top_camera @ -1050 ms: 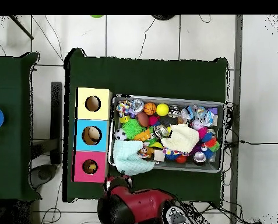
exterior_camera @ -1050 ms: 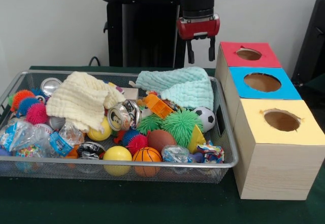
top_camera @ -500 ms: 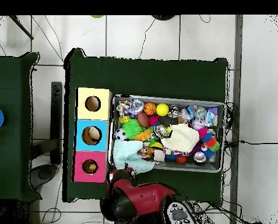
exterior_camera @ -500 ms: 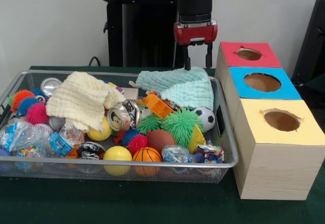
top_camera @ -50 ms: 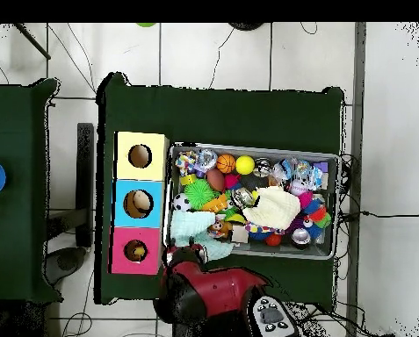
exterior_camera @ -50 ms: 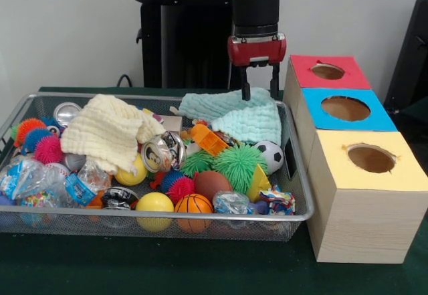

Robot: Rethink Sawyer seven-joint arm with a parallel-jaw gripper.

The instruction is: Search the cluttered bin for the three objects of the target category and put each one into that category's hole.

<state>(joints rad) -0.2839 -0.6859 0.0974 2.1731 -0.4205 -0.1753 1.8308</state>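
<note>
Gripper [exterior_camera @ -50 ms: 259, 89] hung open, empty, fingers spread, tips just above teal cloth [exterior_camera @ -50 ms: 242, 115] at bin [exterior_camera @ -50 ms: 294, 168] far corner, beside red box [exterior_camera @ -50 ms: 326, 71].

No text, number or brand can be read in either view. The snack packets [exterior_camera @ -50 ms: 73, 186] at the near left of the wire bin [exterior_camera @ -50 ms: 297, 194] and the crushed cans [exterior_camera @ -50 ms: 162, 152] in its middle carry print, but it is too small and blurred to make out. The three wooden boxes [exterior_camera @ -50 ms: 361, 201] on the right bear only colour, no letters.
</note>
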